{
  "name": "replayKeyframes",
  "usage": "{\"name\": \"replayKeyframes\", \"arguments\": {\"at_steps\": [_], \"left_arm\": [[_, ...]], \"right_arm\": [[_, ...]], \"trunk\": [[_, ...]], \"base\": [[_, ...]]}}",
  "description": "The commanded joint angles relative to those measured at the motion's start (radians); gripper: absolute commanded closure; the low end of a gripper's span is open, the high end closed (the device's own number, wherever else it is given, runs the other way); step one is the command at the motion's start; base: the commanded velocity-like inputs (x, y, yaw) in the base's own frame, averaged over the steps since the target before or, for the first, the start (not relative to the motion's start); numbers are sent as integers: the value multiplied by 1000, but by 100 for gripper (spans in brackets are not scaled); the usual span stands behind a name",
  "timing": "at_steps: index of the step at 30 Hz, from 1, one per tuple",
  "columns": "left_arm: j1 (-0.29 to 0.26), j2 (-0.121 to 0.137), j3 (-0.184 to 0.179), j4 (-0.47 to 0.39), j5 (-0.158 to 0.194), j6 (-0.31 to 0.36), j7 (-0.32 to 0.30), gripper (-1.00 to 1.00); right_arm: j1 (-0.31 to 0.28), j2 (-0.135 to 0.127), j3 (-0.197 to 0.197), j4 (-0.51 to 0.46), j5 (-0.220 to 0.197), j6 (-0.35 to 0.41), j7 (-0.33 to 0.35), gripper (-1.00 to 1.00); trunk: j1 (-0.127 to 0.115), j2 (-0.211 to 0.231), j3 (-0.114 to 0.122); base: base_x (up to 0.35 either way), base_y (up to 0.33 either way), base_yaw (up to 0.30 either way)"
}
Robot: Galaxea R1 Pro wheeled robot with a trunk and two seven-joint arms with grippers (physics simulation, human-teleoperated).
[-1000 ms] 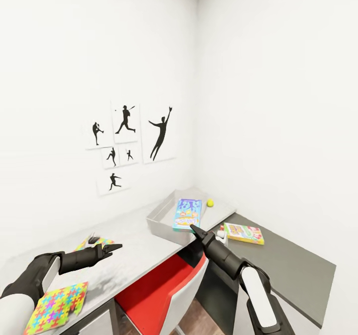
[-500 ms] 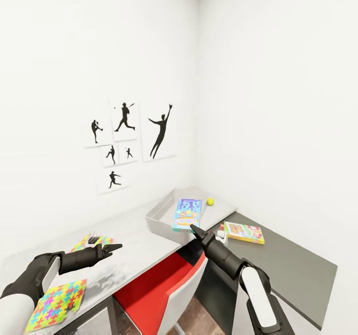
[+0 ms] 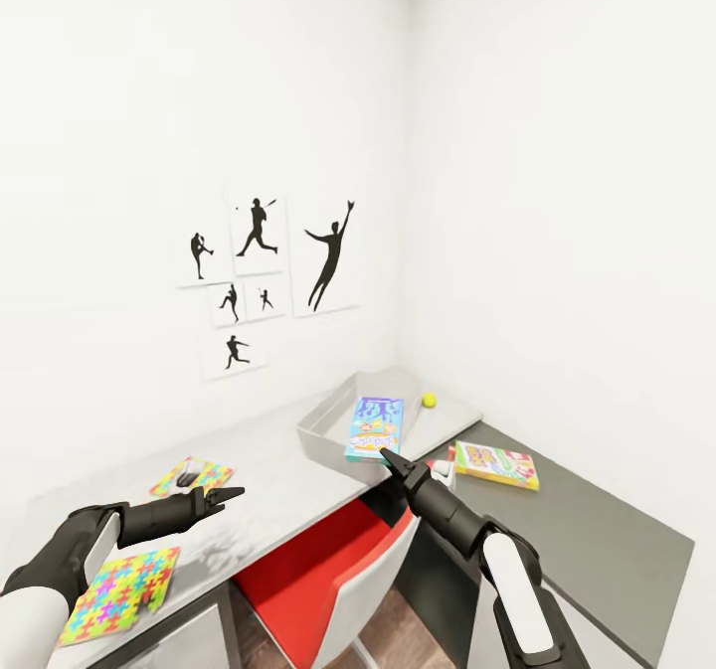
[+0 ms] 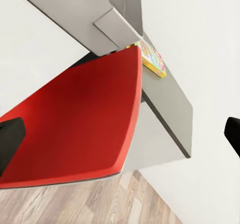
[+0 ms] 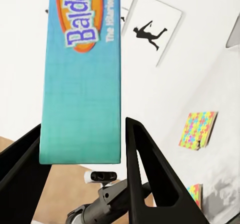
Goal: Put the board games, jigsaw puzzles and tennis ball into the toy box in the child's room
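balderdash board game (image 3: 375,428) clamped at its lower edge in the right gripper (image 3: 386,456), leaning on the toy box (image 3: 328,420) rim; tennis ball (image 3: 429,400) at two o'clock on the counter (image 3: 268,470). advise tipping it flat inside before releasing. left gripper (image 3: 227,495) looks nearly closed, empty.

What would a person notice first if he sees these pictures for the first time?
Probably the blue board game that the right gripper holds upright over the grey toy box on the table. Next, the red chair tucked under the table, and the bright jigsaw puzzle at the table's near edge below the left gripper.
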Motion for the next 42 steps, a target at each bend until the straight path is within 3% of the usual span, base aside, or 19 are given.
{"name": "replayKeyframes", "arguments": {"at_steps": [1, 29, 42], "left_arm": [[0, 0, 1, 1, 3, 6, -1, -100], [0, 0, 1, 1, 3, 1, -1, -100], [0, 0, 0, 1, 3, 1, -1, -100]], "right_arm": [[0, 1, -4, 0, -3, 8, 2, 100], [0, 1, -3, 0, -2, 8, 2, 100], [0, 1, -4, 0, -4, 8, 2, 100]], "trunk": [[0, -1, -1], [0, -1, 10], [0, -1, 11]], "base": [[81, -29, 54], [102, -64, 255], [27, -69, 43]]}}
